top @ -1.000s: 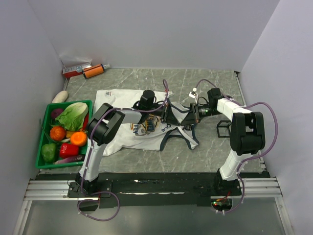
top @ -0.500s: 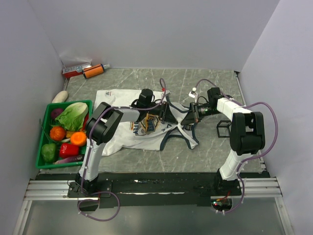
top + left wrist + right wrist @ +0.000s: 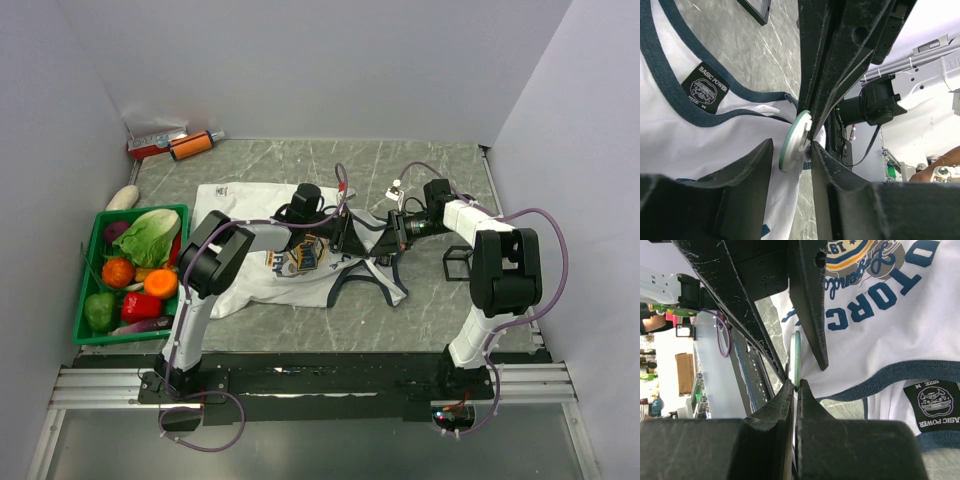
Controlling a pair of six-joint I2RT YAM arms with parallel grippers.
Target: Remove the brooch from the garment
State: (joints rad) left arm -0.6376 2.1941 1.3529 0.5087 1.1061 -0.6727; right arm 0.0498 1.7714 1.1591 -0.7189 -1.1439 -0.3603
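The white jersey point(image 3: 250, 275) with navy trim lies flat mid-table; it also shows in the left wrist view point(image 3: 670, 150) and the right wrist view point(image 3: 880, 340). The brooch point(image 3: 794, 142) is a round white disc with a green rim, standing on edge at the jersey's neck end. My right gripper point(image 3: 796, 386) is shut on the edge of the brooch point(image 3: 797, 357). My left gripper point(image 3: 792, 157) is open with its jaws on either side of the disc; one finger point(image 3: 837, 185) is close against its back, the other point(image 3: 740, 185) is apart. In the top view the left gripper point(image 3: 346, 236) and the right gripper point(image 3: 378, 238) meet tip to tip.
A green basket point(image 3: 120, 211) of vegetables stands at the left. Orange and red tools point(image 3: 175, 146) lie in the back left corner, a white object point(image 3: 122, 197) near them. A small black frame point(image 3: 456, 262) sits on the table by the right arm.
My left gripper has moved down slightly. The right arm has stayed put.
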